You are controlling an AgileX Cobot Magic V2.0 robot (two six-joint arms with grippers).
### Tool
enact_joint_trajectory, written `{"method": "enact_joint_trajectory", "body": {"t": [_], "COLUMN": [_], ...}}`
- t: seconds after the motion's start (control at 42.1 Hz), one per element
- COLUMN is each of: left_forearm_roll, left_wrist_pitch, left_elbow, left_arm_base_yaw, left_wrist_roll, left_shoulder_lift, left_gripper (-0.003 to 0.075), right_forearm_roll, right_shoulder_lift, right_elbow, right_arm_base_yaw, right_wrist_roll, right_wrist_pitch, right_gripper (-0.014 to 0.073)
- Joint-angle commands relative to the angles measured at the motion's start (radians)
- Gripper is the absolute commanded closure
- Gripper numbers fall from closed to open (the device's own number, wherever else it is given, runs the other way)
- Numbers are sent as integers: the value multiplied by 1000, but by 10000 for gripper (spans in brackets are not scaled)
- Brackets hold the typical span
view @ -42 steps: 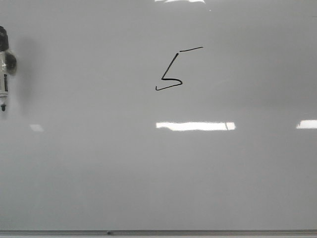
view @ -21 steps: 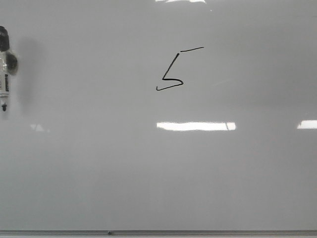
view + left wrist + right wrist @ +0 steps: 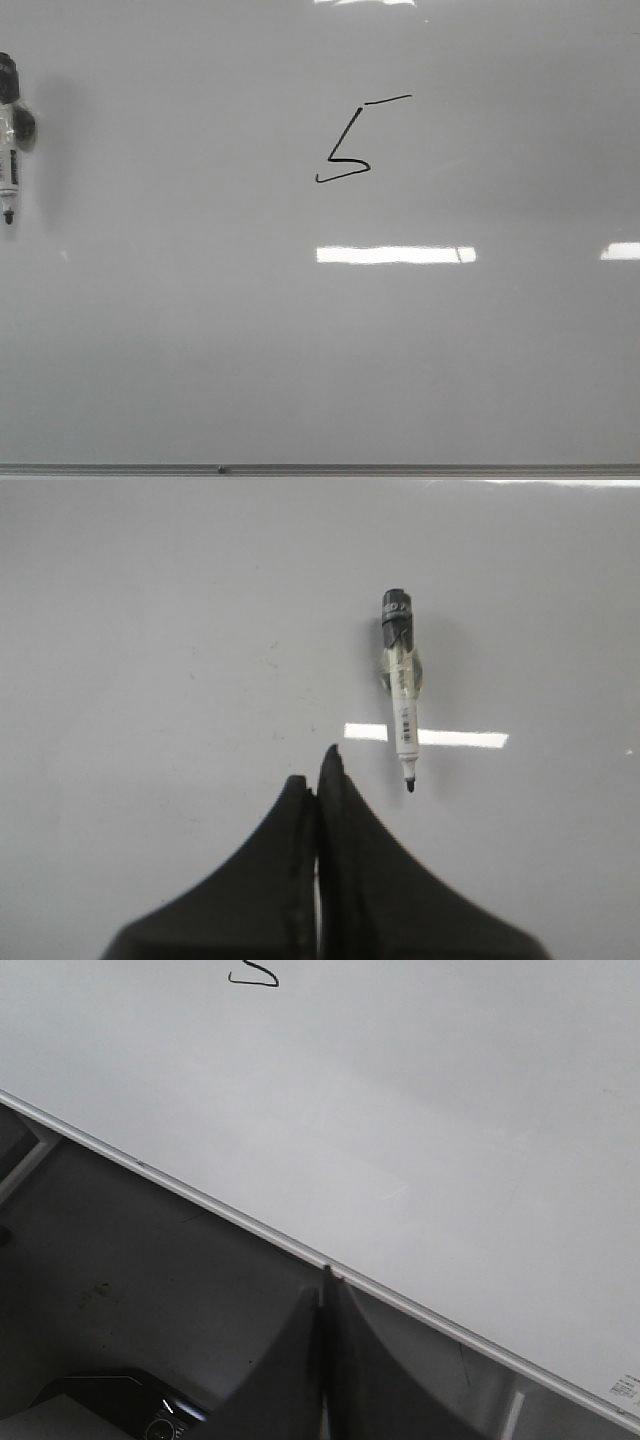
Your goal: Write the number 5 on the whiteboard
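Angular black number 5 (image 3: 348, 148) on glossy whiteboard (image 3: 320, 350).

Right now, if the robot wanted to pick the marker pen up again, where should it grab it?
Probably around the white barrel of the marker, between its black cap end and the tip. It hangs tip-down on the upright whiteboard, so the shut left gripper would open, come from the front, and close across the barrel.
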Motion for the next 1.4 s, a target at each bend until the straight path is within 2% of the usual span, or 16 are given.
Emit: {"method": "enact_joint_trajectory", "body": {"t": [0.0, 0.546, 0.617, 0.688, 0.736, 1.377], "left_forearm_roll": [-12, 15, -56, -207, -244, -244], "left_wrist_pitch": [-139, -158, -185, -209, -213, -224], "left_elbow": [23, 54, 54, 54, 54, 54], "left_arm_base_yaw": [12, 12, 12, 10, 10, 10], "left_wrist_roll": [-3, 4, 109, 290, 341, 341], "left_shoulder_lift": [-12, -19, -19, -19, -22, -22], "left_gripper": [741, 741, 741, 741, 741, 741], "right_forearm_roll": [-9, -9, -9, -9, -9, -9], "right_shoulder_lift": [6, 6, 6, 6, 6, 6], "right_elbow": [-24, -24, -24, -24, -24, -24], "right_arm_base_yaw": [-5, -5, -5, -5, -5, -5], "right_wrist_roll": [-1, -1, -1, -1, -1, -1], "right_wrist_pitch": [-57, -56, -56, -56, -56, -56], "right_gripper": [663, 663, 663, 663, 663, 663]}}
